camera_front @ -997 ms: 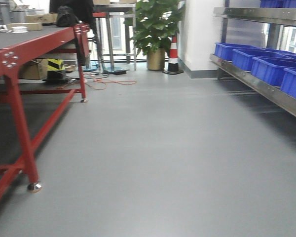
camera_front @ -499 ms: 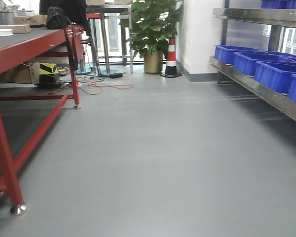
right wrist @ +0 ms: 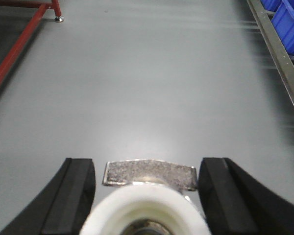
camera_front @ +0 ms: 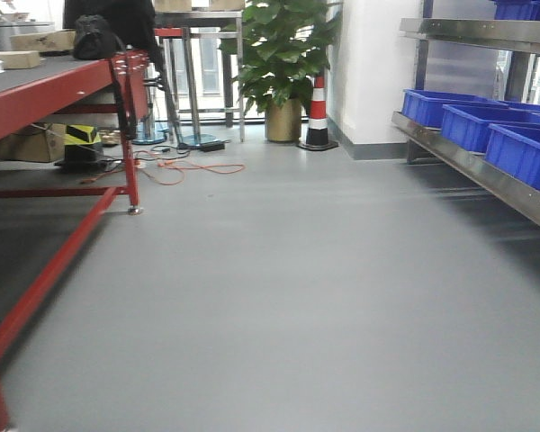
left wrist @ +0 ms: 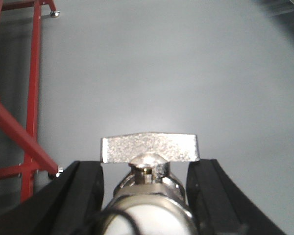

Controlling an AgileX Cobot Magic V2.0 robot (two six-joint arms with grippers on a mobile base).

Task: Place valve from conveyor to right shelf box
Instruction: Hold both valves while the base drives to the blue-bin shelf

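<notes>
Each wrist view shows a silvery valve between black fingers, high above the grey floor. My left gripper (left wrist: 147, 167) is shut on one valve (left wrist: 149, 149), its flat lever crosswise at the fingertips. My right gripper (right wrist: 147, 165) is shut on another valve (right wrist: 148, 175), whose white base faces the camera. The stainless shelf (camera_front: 486, 175) runs along the right with blue boxes (camera_front: 472, 121) on it. In the right wrist view the shelf rail (right wrist: 277, 63) and a blue box (right wrist: 291, 22) are at the upper right. The conveyor is along the left.
The red-framed conveyor (camera_front: 49, 90) with cardboard boxes on and under it stands along the left. Far ahead are a potted plant (camera_front: 283, 54), a striped traffic cone (camera_front: 318, 112), metal stools and orange cables (camera_front: 193, 168) on the floor. Red frame legs (left wrist: 34, 98) show left of the left gripper.
The front view has advanced along the aisle: the red conveyor's near leg has slid out at the lower left and the shelf's boxes have shifted right.
</notes>
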